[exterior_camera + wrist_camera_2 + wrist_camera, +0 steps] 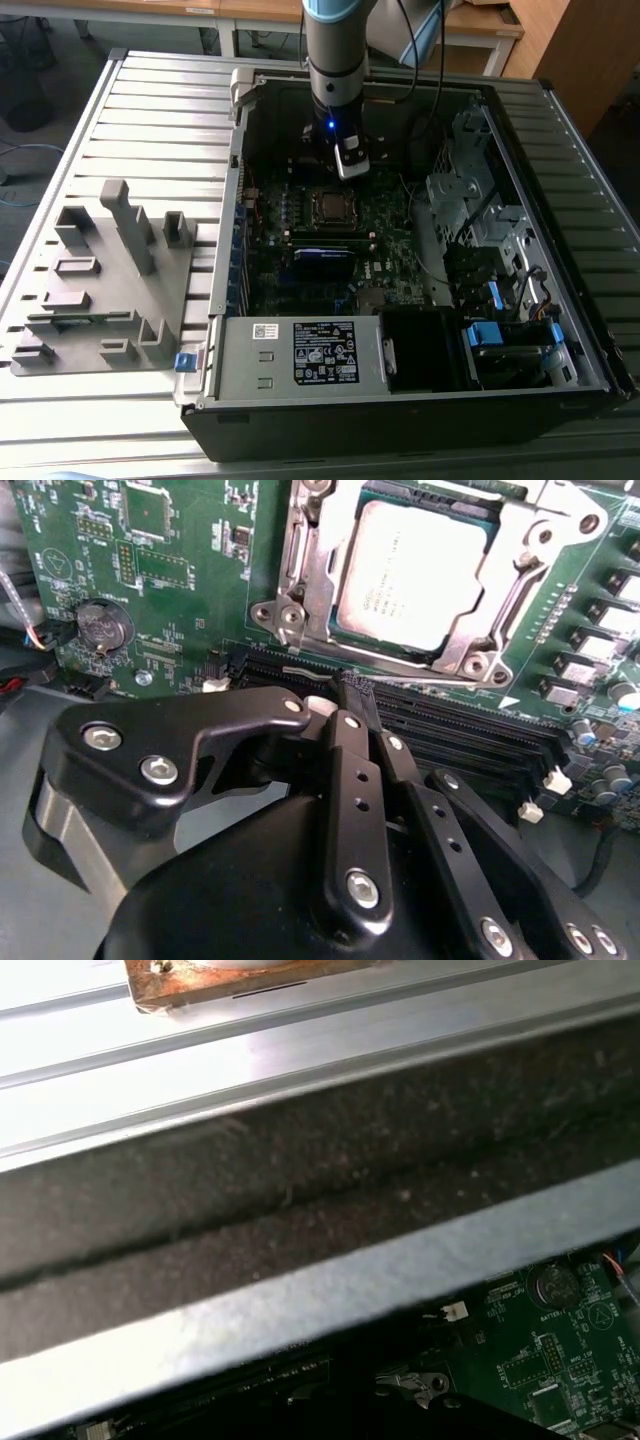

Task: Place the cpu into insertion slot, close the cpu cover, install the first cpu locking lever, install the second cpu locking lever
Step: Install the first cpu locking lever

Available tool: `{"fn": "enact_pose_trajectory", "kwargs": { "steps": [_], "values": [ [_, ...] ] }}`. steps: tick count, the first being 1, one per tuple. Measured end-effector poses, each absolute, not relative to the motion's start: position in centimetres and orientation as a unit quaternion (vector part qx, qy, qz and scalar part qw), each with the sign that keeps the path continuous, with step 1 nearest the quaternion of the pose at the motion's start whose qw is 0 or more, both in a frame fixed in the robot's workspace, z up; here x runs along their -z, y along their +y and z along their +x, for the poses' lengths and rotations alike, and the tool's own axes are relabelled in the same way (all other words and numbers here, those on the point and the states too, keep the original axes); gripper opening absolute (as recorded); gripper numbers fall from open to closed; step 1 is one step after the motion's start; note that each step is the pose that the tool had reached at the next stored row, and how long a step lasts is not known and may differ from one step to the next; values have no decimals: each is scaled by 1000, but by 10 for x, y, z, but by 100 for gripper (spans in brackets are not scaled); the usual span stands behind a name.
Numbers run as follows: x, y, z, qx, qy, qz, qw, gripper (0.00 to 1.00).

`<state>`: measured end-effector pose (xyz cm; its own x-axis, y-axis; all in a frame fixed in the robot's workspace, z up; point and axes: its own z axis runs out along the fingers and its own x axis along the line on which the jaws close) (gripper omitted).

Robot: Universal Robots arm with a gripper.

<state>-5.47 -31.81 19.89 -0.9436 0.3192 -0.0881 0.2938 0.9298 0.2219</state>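
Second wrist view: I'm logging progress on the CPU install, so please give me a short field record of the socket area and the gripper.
cpu: seated in the insertion slot, metal face up
cpu cover: down, framing the cpu's edges
locking levers: cannot tell whether they are latched
gripper: shut, holding nothing
gripper position: tips by the memory slots, apart from the cpu cover
motherboard: inside the open computer case

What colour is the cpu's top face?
Dull silver-tan metal; the cpu shows best in the second wrist view.
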Motion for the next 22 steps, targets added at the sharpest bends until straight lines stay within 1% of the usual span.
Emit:
{"fn": "enact_pose_trajectory", "kwargs": {
  "steps": [22],
  "values": [
    [-197,-317,-55,-95,981,156,64,11]
  ]
}}
